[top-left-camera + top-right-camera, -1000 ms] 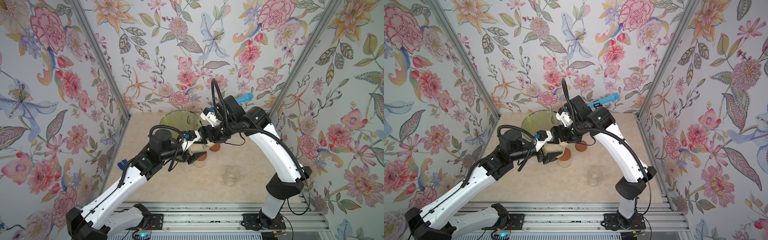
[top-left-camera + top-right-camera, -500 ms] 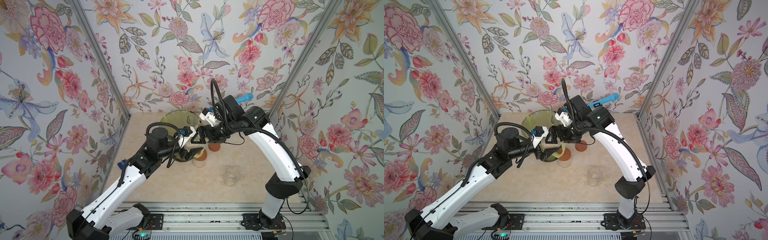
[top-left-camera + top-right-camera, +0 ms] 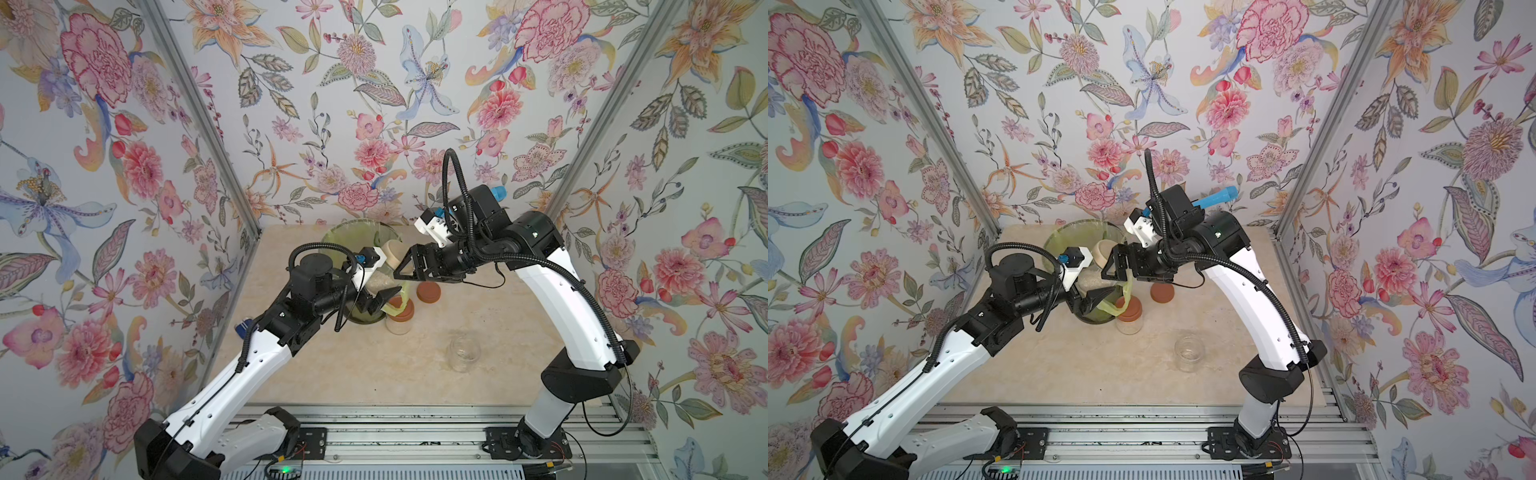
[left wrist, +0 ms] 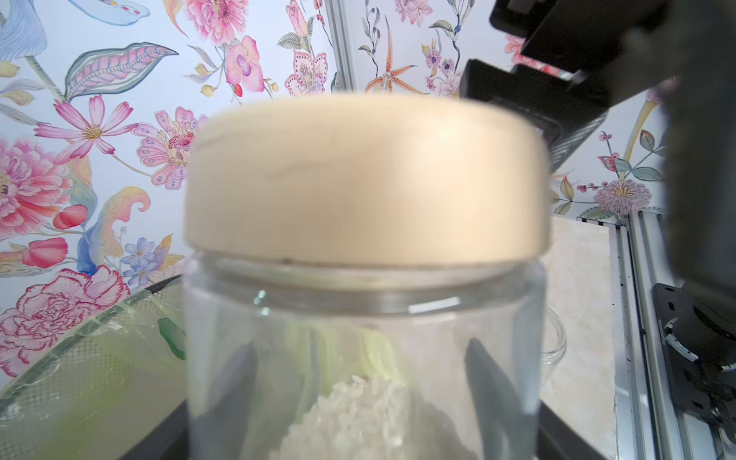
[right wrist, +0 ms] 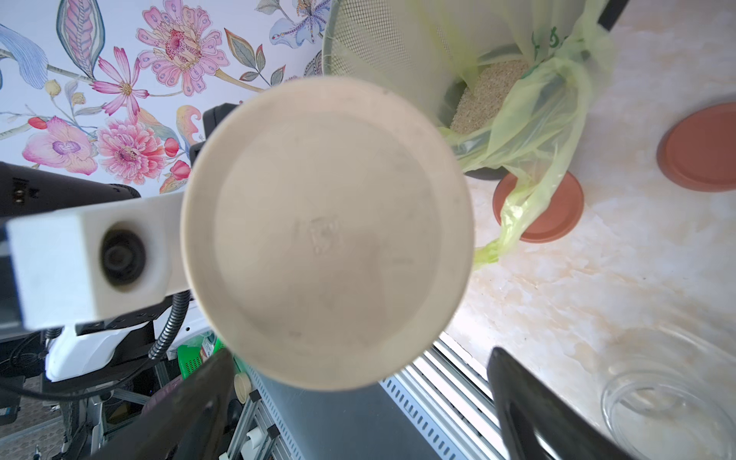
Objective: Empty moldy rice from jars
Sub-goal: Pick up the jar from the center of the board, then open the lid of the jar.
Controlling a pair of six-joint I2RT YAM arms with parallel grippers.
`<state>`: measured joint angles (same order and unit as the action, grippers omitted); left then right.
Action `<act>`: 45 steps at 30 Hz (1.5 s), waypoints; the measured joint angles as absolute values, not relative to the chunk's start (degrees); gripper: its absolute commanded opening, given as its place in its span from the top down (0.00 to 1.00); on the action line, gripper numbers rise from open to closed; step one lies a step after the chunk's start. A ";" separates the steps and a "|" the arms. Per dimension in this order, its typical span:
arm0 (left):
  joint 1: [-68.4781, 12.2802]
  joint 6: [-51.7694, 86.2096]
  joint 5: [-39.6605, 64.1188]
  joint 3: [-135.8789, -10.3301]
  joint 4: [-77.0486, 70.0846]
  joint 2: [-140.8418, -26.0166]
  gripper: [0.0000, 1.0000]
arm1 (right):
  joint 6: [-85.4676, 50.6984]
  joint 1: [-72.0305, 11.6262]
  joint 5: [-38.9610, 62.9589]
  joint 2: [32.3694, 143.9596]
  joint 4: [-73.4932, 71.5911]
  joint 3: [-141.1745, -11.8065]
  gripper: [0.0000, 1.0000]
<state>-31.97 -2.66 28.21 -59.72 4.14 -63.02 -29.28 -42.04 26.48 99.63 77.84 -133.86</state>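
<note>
Counter (image 3: 332, 374) is walled on 3 sides, with open room across its front half. The clutter crowds the bin (image 3: 353, 226) at mid-back. Both arms reach in with elbows bent and meet above the bin's near rim. Left pincer (image 4: 360, 398) clamps the beige-lid jar (image 4: 358, 318), moldy rice (image 4: 358, 414) inside. Right pincer (image 5: 360, 354) is spread wide around its lid without gripping. The bin bag's tail drapes on the red-lid jar (image 3: 400, 318). A loose red lid (image 3: 428, 291) lies just beside it. The empty jar (image 3: 462, 353) stands apart, frontward.

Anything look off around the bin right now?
Yes: the bin liner's loose tail hangs outside the bin and drapes over the red-lidded jar beside it, so it could snag. Nothing looks spilled on the table.
</note>
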 measured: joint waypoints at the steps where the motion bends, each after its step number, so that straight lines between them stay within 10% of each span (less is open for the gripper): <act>1: -31.97 -2.26 27.31 -59.35 3.53 -63.05 1.00 | -29.56 -42.19 26.30 99.24 77.41 -133.47 0.00; 16: -31.97 1.19 20.32 -58.48 -0.23 -64.31 1.00 | -41.04 -47.57 13.37 86.37 53.89 -110.72 0.00; 45: -31.97 3.14 20.38 -58.06 -1.08 -64.99 1.00 | -38.59 -45.54 8.54 91.59 45.06 -113.40 0.00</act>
<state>-31.97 3.14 20.38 -58.06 -1.08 -64.99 -38.59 -45.54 8.54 91.59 45.06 -113.40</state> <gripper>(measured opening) 0.874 0.996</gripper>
